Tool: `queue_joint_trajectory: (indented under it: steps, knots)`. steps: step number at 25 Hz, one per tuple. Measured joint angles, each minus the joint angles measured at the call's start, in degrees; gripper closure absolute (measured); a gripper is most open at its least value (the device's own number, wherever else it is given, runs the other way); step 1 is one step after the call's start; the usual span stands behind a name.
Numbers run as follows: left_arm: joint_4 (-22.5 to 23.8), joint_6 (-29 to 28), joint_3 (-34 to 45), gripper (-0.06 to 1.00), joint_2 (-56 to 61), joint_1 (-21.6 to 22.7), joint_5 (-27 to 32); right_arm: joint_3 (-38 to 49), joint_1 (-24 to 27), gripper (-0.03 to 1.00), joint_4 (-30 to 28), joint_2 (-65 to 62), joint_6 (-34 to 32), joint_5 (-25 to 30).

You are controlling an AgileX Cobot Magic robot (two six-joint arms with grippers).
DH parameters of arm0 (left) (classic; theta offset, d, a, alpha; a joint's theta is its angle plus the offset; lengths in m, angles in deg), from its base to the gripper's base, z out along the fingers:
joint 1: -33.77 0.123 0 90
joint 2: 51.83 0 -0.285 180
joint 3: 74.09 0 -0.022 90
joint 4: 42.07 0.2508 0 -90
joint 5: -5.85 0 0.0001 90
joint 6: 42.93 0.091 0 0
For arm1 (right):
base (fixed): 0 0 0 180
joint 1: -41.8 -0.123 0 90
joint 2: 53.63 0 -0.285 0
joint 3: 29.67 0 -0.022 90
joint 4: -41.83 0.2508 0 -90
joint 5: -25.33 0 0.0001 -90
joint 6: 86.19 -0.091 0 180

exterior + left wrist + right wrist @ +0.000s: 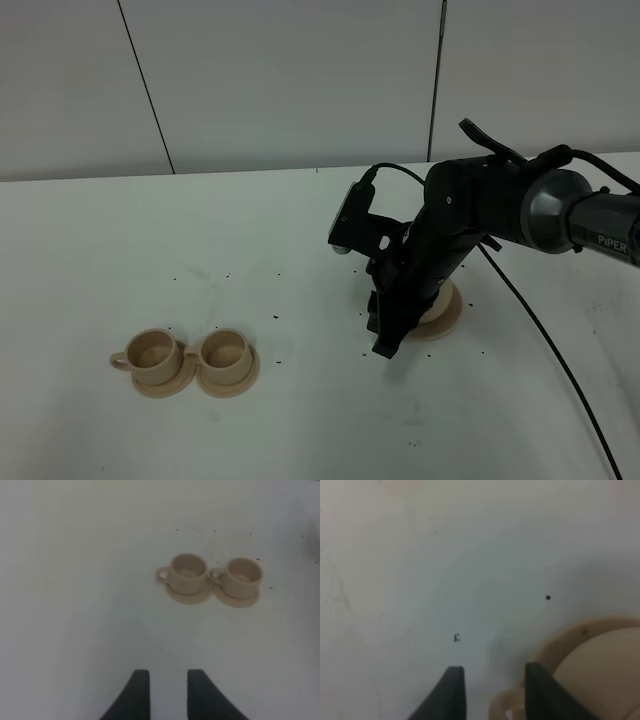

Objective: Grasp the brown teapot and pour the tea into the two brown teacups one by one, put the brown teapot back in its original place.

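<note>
The brown teapot (437,299) sits on its wide tan disc (449,320), right of centre, mostly hidden behind my right arm. My right gripper (385,343) points down at the table just left of it. In the right wrist view the gripper (495,692) is open; the teapot's round body (605,680) and part of its handle loop (501,705) lie beside one finger (540,690). The two brown teacups (155,353) (228,353) stand side by side on small saucers at the front left. They also show in the left wrist view (188,571) (243,575), well ahead of my open, empty left gripper (167,695).
The white table (300,230) carries scattered small dark specks (275,320). A black cable (560,360) runs from the right arm toward the front right. A white panelled wall (300,80) stands behind the table. The left arm does not show in the exterior view.
</note>
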Motion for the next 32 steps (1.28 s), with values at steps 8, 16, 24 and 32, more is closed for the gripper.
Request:
queue_joint_trajectory:
  steps: [8,16,24,32]
  knots:
    - [0.0,0.0,0.0,0.69,0.0,0.0,0.0,0.0,0.0,0.69,0.0,0.0,-0.5,1.82]
    - [0.0,0.0,0.0,0.69,0.0,0.0,0.0,0.0,0.0,0.69,-1.03,0.0,-1.75,4.29]
    - [0.0,0.0,0.0,0.69,0.0,0.0,0.0,0.0,0.0,0.69,-3.27,0.0,-3.32,6.67]
    - [0.0,0.0,0.0,0.69,0.0,0.0,0.0,0.0,0.0,0.69,-5.83,0.0,-5.34,8.61]
